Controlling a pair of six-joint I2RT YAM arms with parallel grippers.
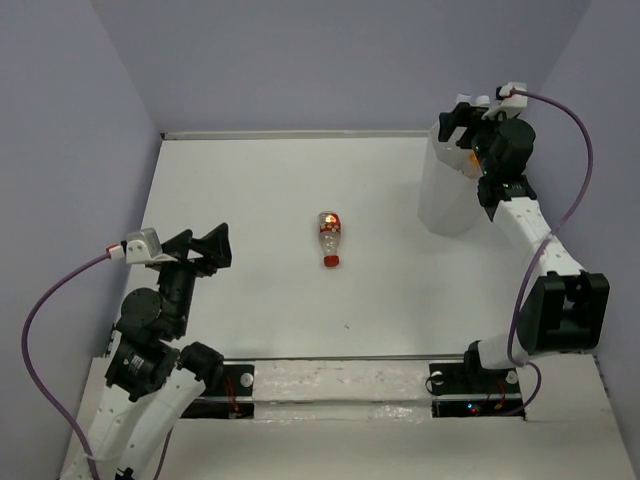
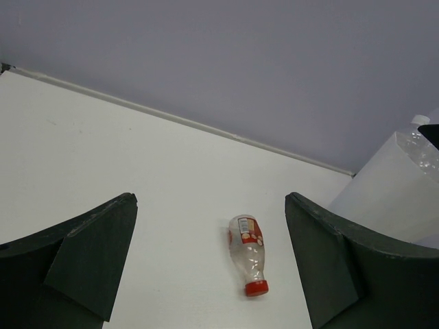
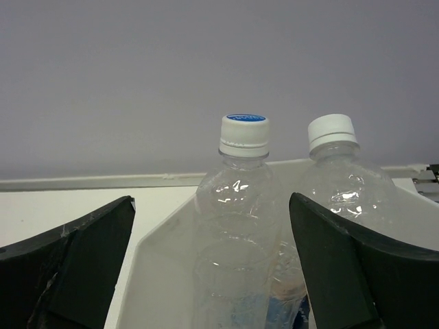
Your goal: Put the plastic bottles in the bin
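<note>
— Where are my right fingers (image 3: 211, 200)?
— Spread wide, holding nothing, at the rim of the bin (image 3: 158, 236) in the far right corner of the counter (image 1: 260, 190). A blue-capped bottle (image 3: 241, 205) and a white-capped bottle (image 3: 335, 181) stand inside.
— And my left fingers (image 2: 211, 200)?
— Also open and empty, near the left edge. The red-capped bottle (image 1: 329, 240) lies mid-counter, straight out from them, with its cap toward the near edge, so its long axis runs roughly along their reach. I'd use the left arm, which is nearer. There's open room all round.
</note>
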